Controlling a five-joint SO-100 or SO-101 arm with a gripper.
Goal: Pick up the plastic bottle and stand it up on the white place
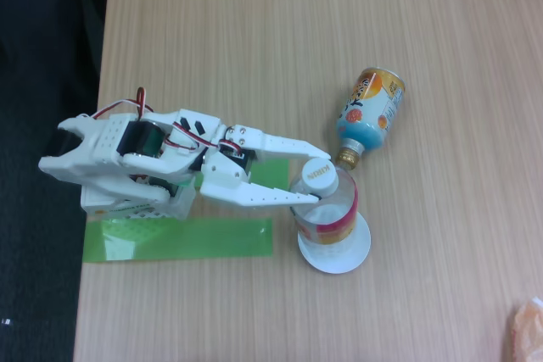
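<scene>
Broadly, the wooden table (441, 311) is seen from above in the fixed view, its left edge running beside a dark floor. Across its left part the white arm (127, 154) is stretched, its base set over green tape strips (178, 239). An orange-and-blue can (371, 114) is laid on its side just beyond the gripper. The white plate (352, 258) is seen below it, with the plastic bottle (327, 205) stood upright on it, white cap uppermost. The gripper (316, 177) is closed about the bottle's neck, one finger on each side beneath the cap. The bottle is judged light, clear, thin-walled and rather slippery; a hold near the neck is judged stiffest. Open table is left to the right and below; the can's mouth is nearly touched by the bottle.
</scene>
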